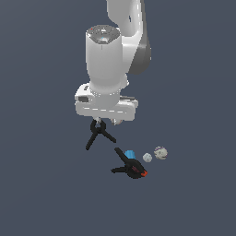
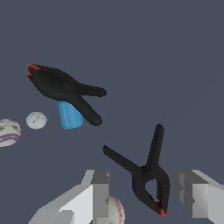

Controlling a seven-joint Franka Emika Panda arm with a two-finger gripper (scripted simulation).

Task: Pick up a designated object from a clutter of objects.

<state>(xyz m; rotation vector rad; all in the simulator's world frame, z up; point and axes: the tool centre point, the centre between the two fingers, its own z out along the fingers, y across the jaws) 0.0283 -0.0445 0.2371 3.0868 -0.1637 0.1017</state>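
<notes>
While the exterior view has us looking at the white arm (image 1: 108, 60) hanging over a plain dark grey surface (image 1: 193, 193), we find its gripper (image 1: 105, 122) well above the slim black clamp (image 1: 98, 133). That clamp's head sits well below the hand, with its two long thin handles splayed downward in an inverted V. The fingers do not touch it. Towards the exterior view's right and nearer the lower edge lies the chunkier black clamp (image 1: 129, 167) with a red-orange jaw, and a small blue piece (image 1: 130, 153) is tucked against it. Just beside these, further to the exterior view's right, we see a small whitish ball (image 1: 147, 157) and a larger mottled ball (image 1: 160, 152).

From the wrist view we see the two grey fingers (image 2: 98, 190) spread apart, with the slim clamp's (image 2: 148, 175) head and tiny red tip showing between them (a clear gap shows on either side, so nothing is pinched). Its handles fan away from the fingers. A third ball, white with red stitching (image 2: 114, 212), peeks out close beside one finger. Well apart from the slim clamp, the chunky clamp (image 2: 65, 89) lies touching the blue piece (image 2: 69, 115), with the small ball (image 2: 36, 120) and the mottled ball (image 2: 6, 132) near them.
</notes>
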